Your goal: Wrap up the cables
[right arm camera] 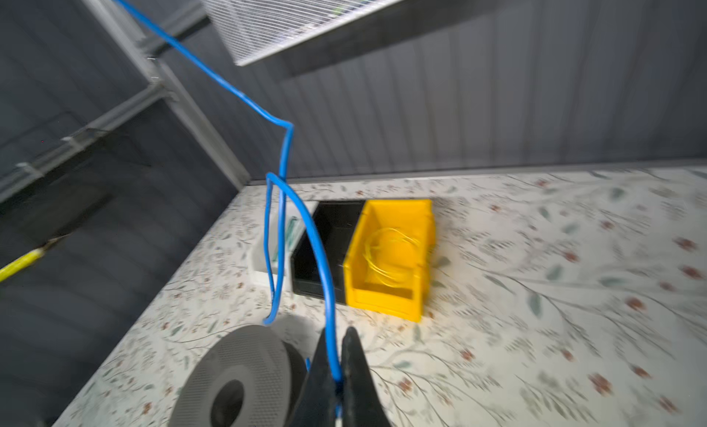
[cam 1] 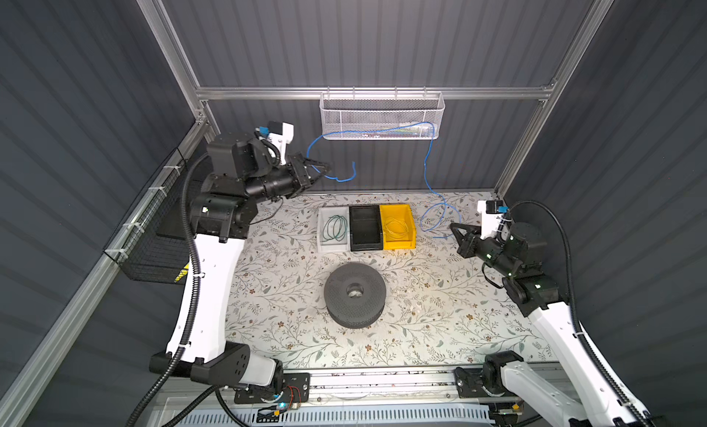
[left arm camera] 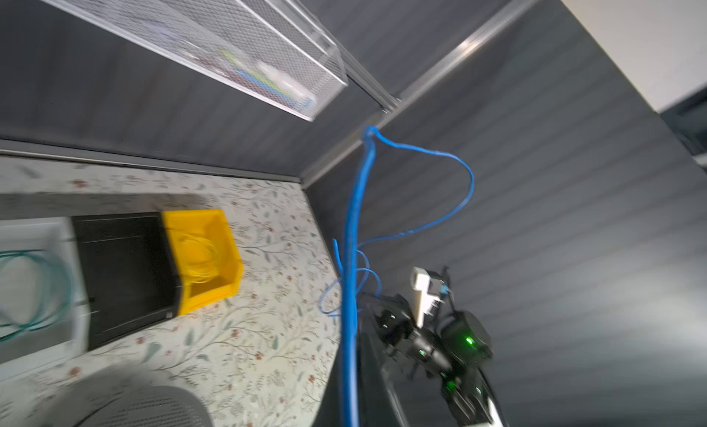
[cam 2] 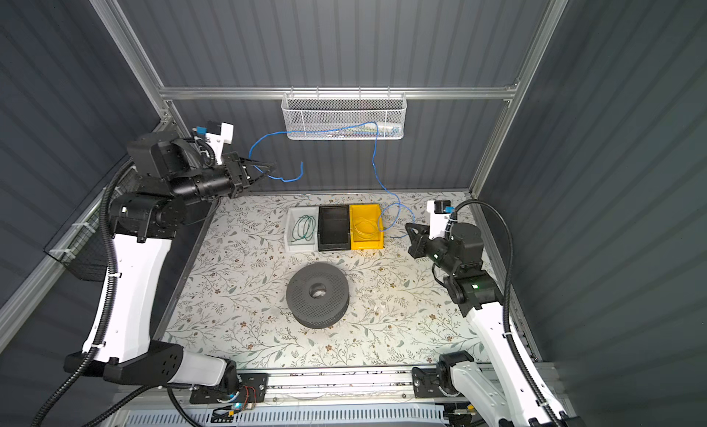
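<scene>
The bench (cam 1: 440,310) is lying boxed in by dark ribbed walls at the left, right and top of both top views, a metal rail running along its lower edge. A grey perforated spool (cam 1: 354,294) is sitting mid-frame with bare floral surface showing all round it. Above it a white bin (cam 1: 333,247), black bin (cam 1: 365,230) and yellow bin (cam 1: 398,245) are standing touching in a row near the back wall. A mesh basket (cam 1: 382,115) is hanging from the upper rail. The blue wire (left arm camera: 349,348), thin and kinked, is running from the left fingers (cam 1: 319,164), clamped on it at upper left, across the basket's base, down at right into loose loops beside the yellow bin, ending in the right fingers (right arm camera: 354,367), likewise pinched shut on it.
</scene>
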{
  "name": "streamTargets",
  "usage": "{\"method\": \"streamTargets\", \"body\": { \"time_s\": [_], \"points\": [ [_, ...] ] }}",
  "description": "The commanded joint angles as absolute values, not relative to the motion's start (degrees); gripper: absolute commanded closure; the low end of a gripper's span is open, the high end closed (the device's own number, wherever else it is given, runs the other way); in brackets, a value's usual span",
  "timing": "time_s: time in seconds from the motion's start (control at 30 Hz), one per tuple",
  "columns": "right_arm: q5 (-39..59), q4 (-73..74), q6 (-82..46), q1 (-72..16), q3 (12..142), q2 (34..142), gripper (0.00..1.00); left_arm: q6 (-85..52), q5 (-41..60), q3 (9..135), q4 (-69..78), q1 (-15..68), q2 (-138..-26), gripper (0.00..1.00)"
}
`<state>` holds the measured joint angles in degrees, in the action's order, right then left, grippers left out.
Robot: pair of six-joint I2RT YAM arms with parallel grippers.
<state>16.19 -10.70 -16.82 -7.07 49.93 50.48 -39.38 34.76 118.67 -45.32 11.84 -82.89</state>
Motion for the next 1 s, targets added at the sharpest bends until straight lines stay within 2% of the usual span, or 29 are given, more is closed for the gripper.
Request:
{"method": "streamTargets", "body": {
  "time_s": [0.0, 0.13, 0.3, 0.43, 0.53, 0.83, 0.97],
  "points": [
    [6.2, -20.8, -16.9, -2.3, 49.0, 49.9, 1.00, -33.7, 22.7, 124.6, -52.8, 11.2, -82.4, 1.00],
    [3.6, -21.8, -18.6, 1.3, 47.0, 47.9, 1.00, -31.3, 11.2, 125.8, -54.7, 10.6, -81.6, 1.00],
    [2.8, -24.7, -18.8, 5.7, 47.0, 46.3, 1.00, -34.5, -0.7, 114.4, -46.2, 9.6, -75.5, 1.00],
    [3.5, -26.3, -19.0, 10.6, 46.9, 44.5, 1.00, -34.6, -4.7, 117.5, -50.9, 8.1, -78.6, 1.00],
    [7.6, -25.0, -23.3, 15.4, 44.4, 42.7, 1.00, -33.6, -7.4, 119.8, -53.0, 7.2, -80.1, 1.00],
    [15.3, -15.8, -33.0, 33.0, 33.5, 42.6, 1.00, -34.0, -7.7, 129.7, -60.4, -0.3, -85.6, 1.00],
    [14.0, -14.8, -34.1, 36.0, 32.9, 43.2, 1.00, -33.5, -8.5, 133.2, -63.1, -2.4, -87.8, 1.00]
  ]
}}
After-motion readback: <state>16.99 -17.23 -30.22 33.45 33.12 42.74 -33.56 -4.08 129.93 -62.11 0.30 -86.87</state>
